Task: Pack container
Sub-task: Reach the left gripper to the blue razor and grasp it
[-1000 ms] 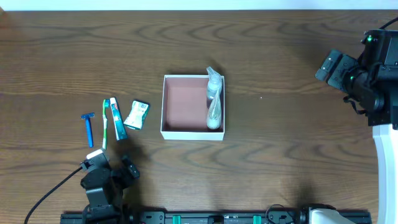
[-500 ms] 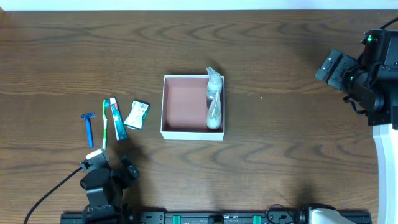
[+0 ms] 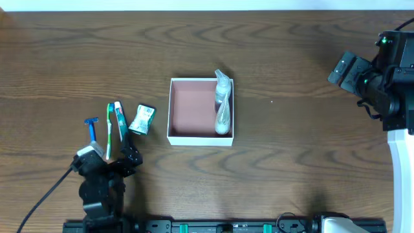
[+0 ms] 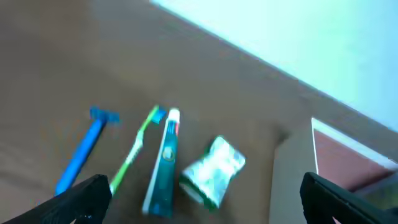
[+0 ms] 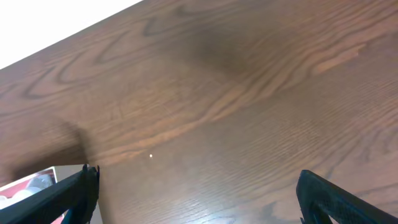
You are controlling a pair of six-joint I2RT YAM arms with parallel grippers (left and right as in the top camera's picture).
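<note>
Down by the near edge of the worktop, toward its left corner, the left arm sits folded low over its base, its wrist aimed at the far edge. The left gripper [image 3: 111, 155] is spread wide and holds nothing. One finger lies just short of the blue razor [image 3: 92, 133], the other just short of the green-and-white packet [image 3: 142, 119]. From above, no contact with either can be made out.

By the right edge, toward the far corner, the right arm stands bent, its wrist turned to the middle of the table [image 3: 291, 149]. The right gripper [image 3: 343, 68] hangs over bare wood, empty, its fingers set far apart.

The container [image 3: 194, 139] rests at the middle of the worktop. Two plastic-wrapped white items lie inside along its right wall.

Left of the container, four toiletries lie in a row, from the left edge inward: the razor, a green toothbrush [image 3: 109, 129], a toothpaste tube [image 3: 121, 123] and the packet.

Only the overhead view shows both arms and the wrapped items whole. The left wrist view is blurred. It looks along the row from the near side, with both fingertips at its lower corners and one corner of the container at its right. The right wrist view takes in mostly wood grain, its dark fingertips at the lower corners. A sliver of the container shows at its lower left.
</note>
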